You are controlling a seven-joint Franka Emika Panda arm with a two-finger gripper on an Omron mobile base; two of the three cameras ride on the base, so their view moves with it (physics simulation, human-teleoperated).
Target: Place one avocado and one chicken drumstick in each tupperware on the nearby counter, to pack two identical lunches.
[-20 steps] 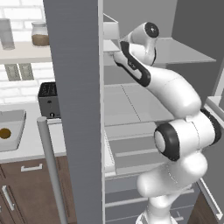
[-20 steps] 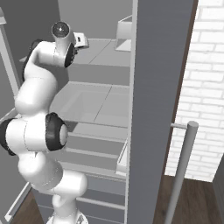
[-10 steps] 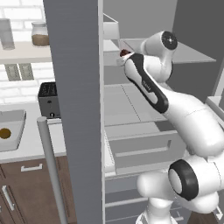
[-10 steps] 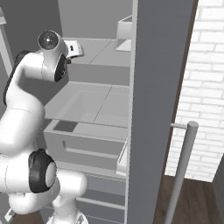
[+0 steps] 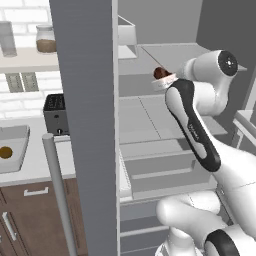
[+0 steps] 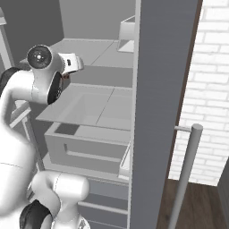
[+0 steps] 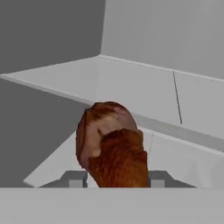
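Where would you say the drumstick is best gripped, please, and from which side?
Across its thick meaty body, as the gripper has it now: the hand view shows a finger at each flank of the drumstick, with the rounded end pointing away. The meat is the widest, firmest part, so squeezing from the two sides should hold; the thin bone end is hidden here.

My left base camera looks forward from behind me, past the open fridge door (image 5: 87,120) into the fridge shelves (image 5: 150,115). My right base camera faces those same shelves (image 6: 103,107) from the other side. My hand camera sits very close to the drumstick (image 7: 113,144).
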